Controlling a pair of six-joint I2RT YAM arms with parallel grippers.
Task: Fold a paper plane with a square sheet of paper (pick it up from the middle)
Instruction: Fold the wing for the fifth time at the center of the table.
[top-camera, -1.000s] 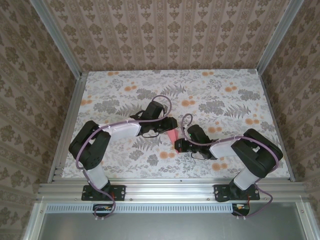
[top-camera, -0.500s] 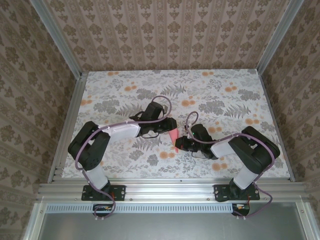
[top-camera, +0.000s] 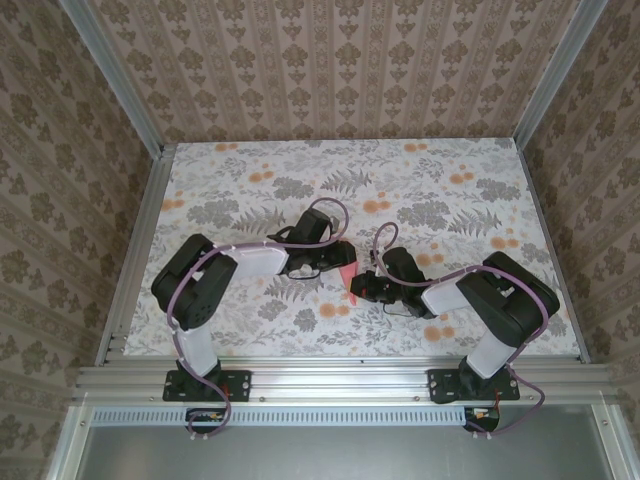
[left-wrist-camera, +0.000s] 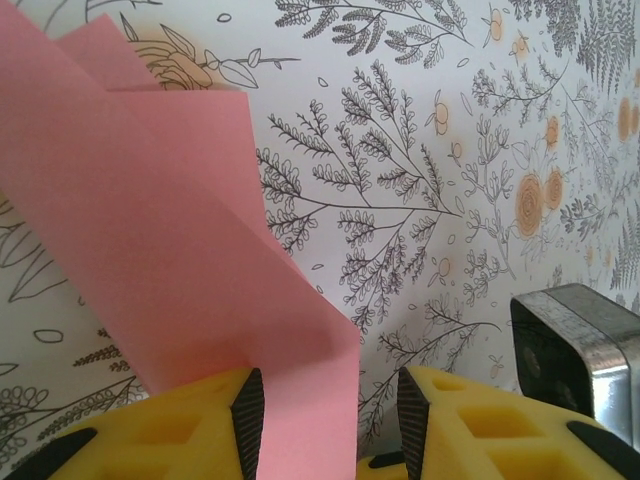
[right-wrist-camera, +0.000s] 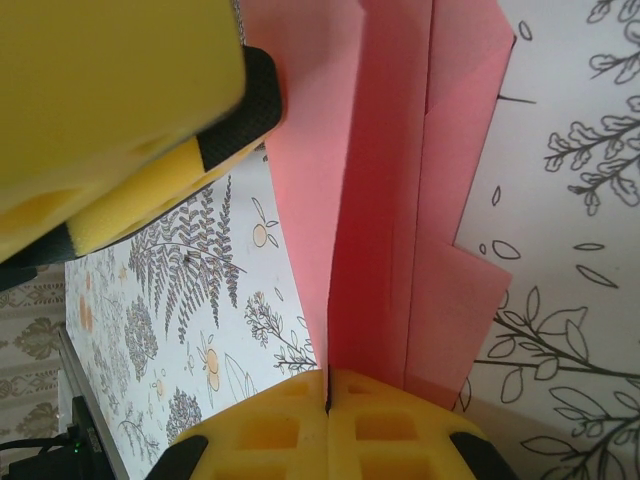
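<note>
Right gripper (right-wrist-camera: 328, 388): fingers fully closed, pinching the part-folded paper plane (right-wrist-camera: 385, 200) at its crease. Left gripper (left-wrist-camera: 322, 400): part open around the paper, which touches one pad (left-wrist-camera: 248, 420); the other stands clear. Plane sits between both grippers over the table (top-camera: 450, 180).

My arms bend inward, tips nearly meeting: left gripper (top-camera: 344, 264), jaws apart, sits at 11 o'clock of right gripper (top-camera: 358, 290) — pinched on paper (right-wrist-camera: 380, 200).

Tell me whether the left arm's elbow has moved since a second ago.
Yes. In the top view the left arm's elbow has shifted right, away from the table's left side rail.
</note>
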